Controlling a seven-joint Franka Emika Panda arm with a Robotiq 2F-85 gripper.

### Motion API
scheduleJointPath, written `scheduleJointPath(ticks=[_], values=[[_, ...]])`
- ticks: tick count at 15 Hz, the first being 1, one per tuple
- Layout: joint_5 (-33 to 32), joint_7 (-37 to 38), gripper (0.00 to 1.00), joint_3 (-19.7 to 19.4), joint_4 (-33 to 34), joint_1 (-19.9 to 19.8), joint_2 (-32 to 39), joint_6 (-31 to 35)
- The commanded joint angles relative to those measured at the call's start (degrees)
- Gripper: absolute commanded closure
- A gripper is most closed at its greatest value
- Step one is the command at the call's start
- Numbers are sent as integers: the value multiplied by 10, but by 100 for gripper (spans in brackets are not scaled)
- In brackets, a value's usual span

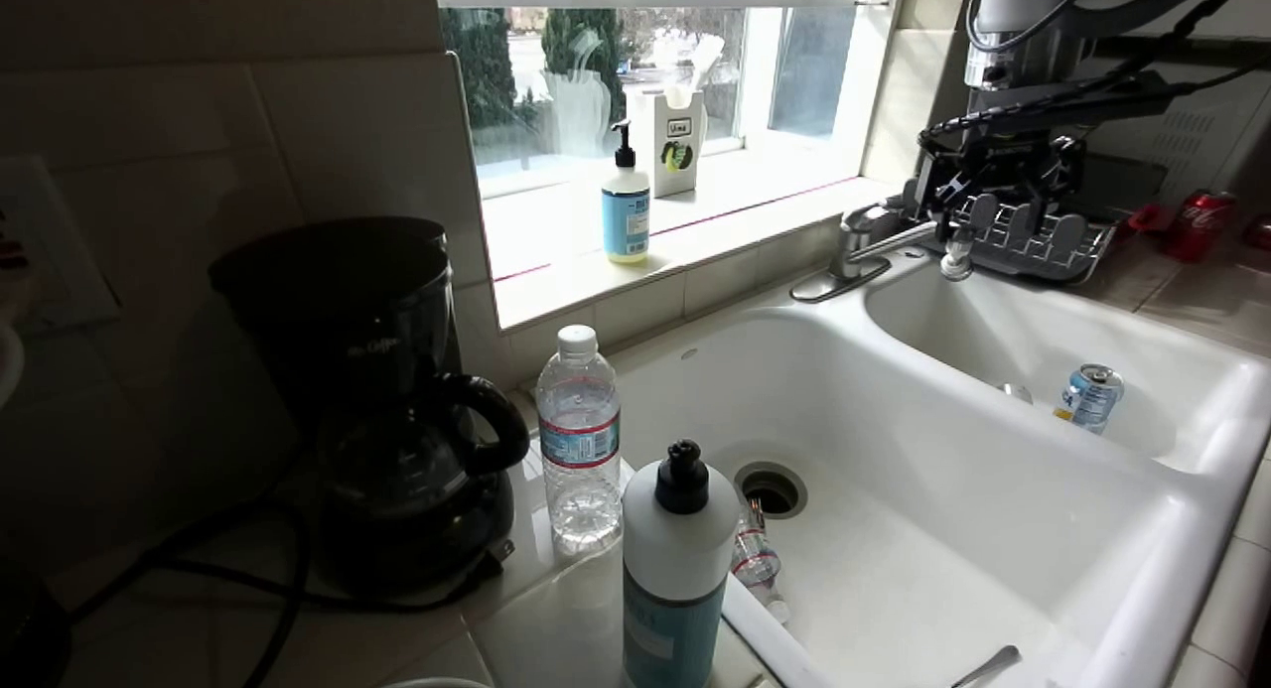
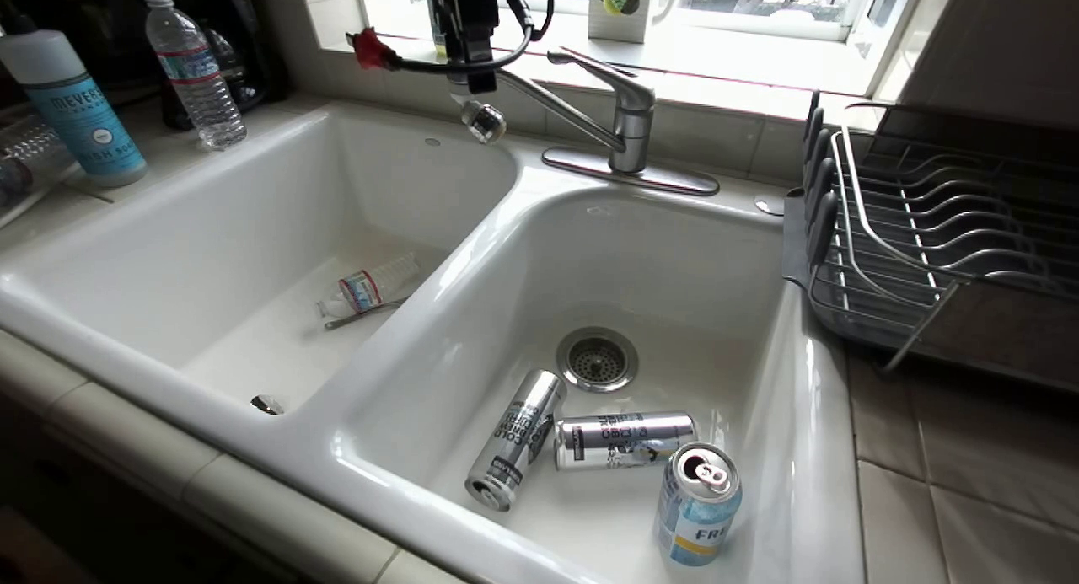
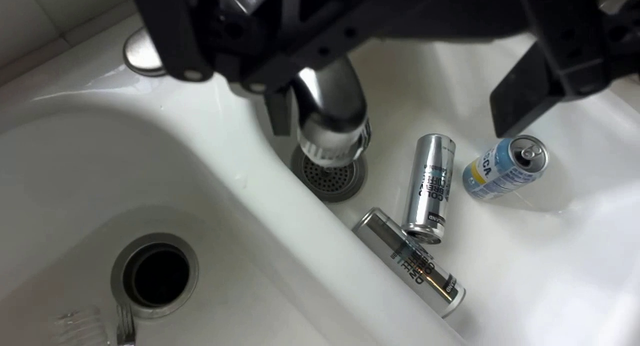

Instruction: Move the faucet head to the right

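Blue can (image 2: 698, 510) in the sink (image 2: 716, 289); clear bottle (image 1: 580, 440) standing beside a coffee maker (image 1: 367, 390).

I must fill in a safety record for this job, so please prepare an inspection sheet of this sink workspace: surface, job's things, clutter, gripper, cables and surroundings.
Surface: white double sink, tiled counter beside it.
Job's things: faucet head, seen between the fingers in the wrist view; contact cannot be told.
Clutter: three cans in one basin; plastic bottle and fork in the other.
Gripper: open; nothing seen gripped.
Cables: black cable with a red end beside the gripper; black cord near the coffee maker.
Surroundings: soap bottle on the windowsill, dish rack beside the sink.
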Motion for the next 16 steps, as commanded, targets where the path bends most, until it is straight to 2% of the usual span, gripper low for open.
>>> scheduleJointPath(ticks=[1,11,13,16], values=[[-44,-4,0,-21,-41,-24,-40,-47],[-128,57,0,-41,-67,-63,-58,-53],[-129,63,0,-42,-67,-64,-55,-57],[-108,21,0,-39,-77,-56,-72,-84]])
